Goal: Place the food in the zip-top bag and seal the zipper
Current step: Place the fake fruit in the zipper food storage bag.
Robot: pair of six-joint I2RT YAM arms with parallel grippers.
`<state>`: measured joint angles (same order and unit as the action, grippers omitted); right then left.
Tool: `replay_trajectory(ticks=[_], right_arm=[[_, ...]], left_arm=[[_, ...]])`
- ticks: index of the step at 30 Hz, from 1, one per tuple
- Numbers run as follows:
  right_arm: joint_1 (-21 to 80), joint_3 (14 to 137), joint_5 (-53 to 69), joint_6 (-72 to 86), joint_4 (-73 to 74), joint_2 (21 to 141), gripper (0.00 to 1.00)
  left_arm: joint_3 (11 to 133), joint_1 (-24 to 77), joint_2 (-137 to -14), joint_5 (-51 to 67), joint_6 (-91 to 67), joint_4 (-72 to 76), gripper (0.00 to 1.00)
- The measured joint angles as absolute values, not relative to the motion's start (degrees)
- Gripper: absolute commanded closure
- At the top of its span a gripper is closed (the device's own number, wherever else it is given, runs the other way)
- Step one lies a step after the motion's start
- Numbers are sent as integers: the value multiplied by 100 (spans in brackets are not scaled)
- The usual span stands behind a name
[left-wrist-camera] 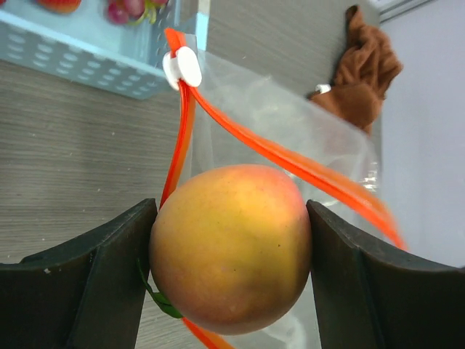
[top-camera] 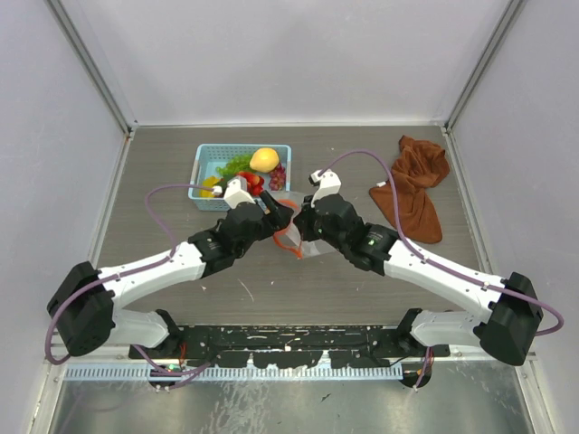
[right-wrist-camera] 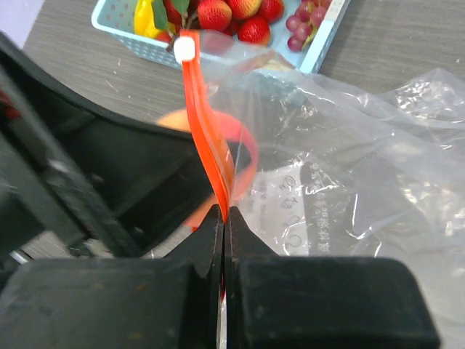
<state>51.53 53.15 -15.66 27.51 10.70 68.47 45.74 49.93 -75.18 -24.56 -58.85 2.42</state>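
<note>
My left gripper (left-wrist-camera: 231, 212) is shut on an orange-red peach (left-wrist-camera: 231, 251) and holds it at the open mouth of the clear zip-top bag (left-wrist-camera: 290, 120). The red-orange zipper (left-wrist-camera: 290, 163) is spread apart in front of the peach, with a white slider (left-wrist-camera: 183, 67) at its far end. My right gripper (right-wrist-camera: 224, 215) is shut on one zipper strip (right-wrist-camera: 207, 138) and holds the bag (right-wrist-camera: 341, 160) up. In the top view both grippers (top-camera: 271, 213) (top-camera: 296, 220) meet over the bag (top-camera: 308, 246). A yellow-orange peach (top-camera: 264, 159), grapes (top-camera: 278, 176) and strawberries (top-camera: 251, 181) lie in the basket.
The light-blue basket (top-camera: 206, 154) stands just behind the grippers, also in the left wrist view (left-wrist-camera: 80, 58) and the right wrist view (right-wrist-camera: 323, 51). A rust-brown cloth (top-camera: 412, 185) lies at the back right. Walls enclose the table on three sides.
</note>
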Motion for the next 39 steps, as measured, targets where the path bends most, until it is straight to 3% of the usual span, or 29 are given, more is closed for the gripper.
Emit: replay_trajectory(ticks=[8, 23, 31, 39], right_arm=[[5164, 4993, -1474, 2893, 1013, 6849, 100], [4851, 5194, -478, 2886, 1129, 6576, 100], [4567, 5293, 384, 2906, 1138, 6486, 100], [4421, 5293, 910, 2917, 1175, 6486, 100]], left_arm=[[4475, 4991, -6692, -2397, -5817, 596, 46], [3962, 4958, -6101, -1481, -4104, 1372, 50], [3798, 4947, -5979, -1116, -3070, 1850, 47], [3695, 4936, -5975, -1142, -2355, 1796, 36]])
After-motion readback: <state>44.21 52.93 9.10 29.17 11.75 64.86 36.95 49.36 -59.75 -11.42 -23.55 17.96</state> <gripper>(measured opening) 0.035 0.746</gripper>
